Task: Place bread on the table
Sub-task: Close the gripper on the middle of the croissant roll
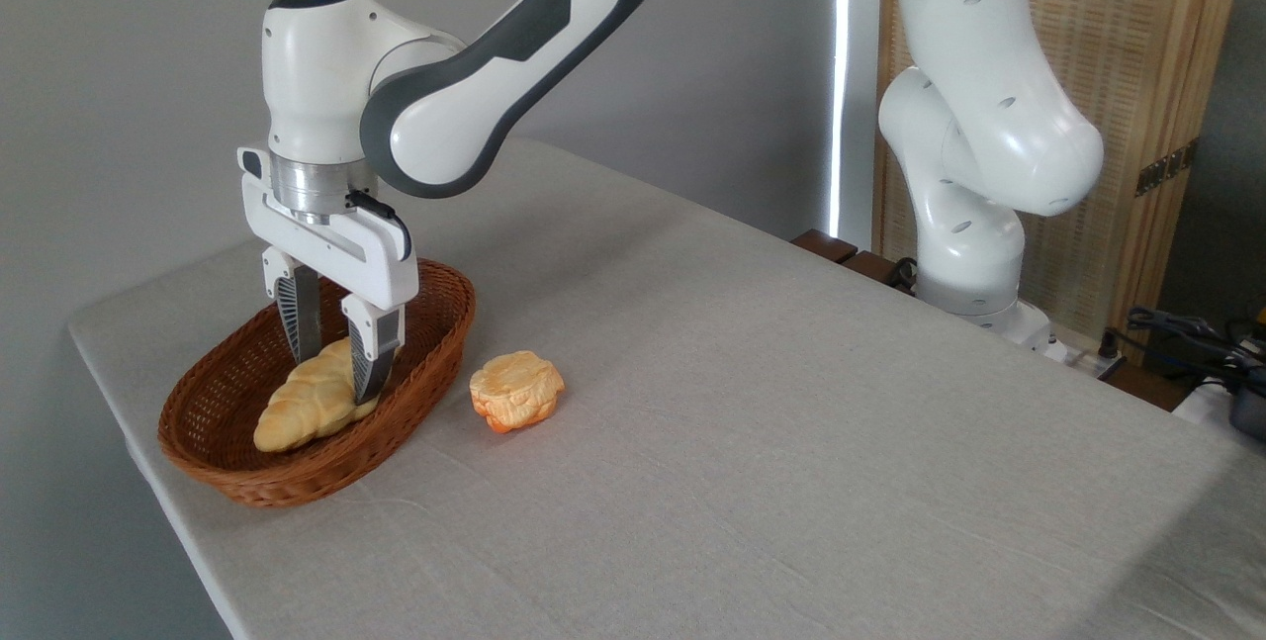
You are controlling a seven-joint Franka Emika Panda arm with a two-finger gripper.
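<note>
Bread [302, 408] in wicker basket [213, 467], gripper [336, 373] fingers straddling its upper end, contact unclear, bun [515, 390] on table [791, 422].

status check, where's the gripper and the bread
Gripper down in the basket, fingers straddling the bread. Bread not lifted yet. Bun on the table, beside the basket.

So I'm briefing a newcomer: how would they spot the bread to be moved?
Find the brown wicker basket at the table's left end. The bread lies inside, under the hand: long, braided, golden-yellow, unlike the small round bun outside.
</note>
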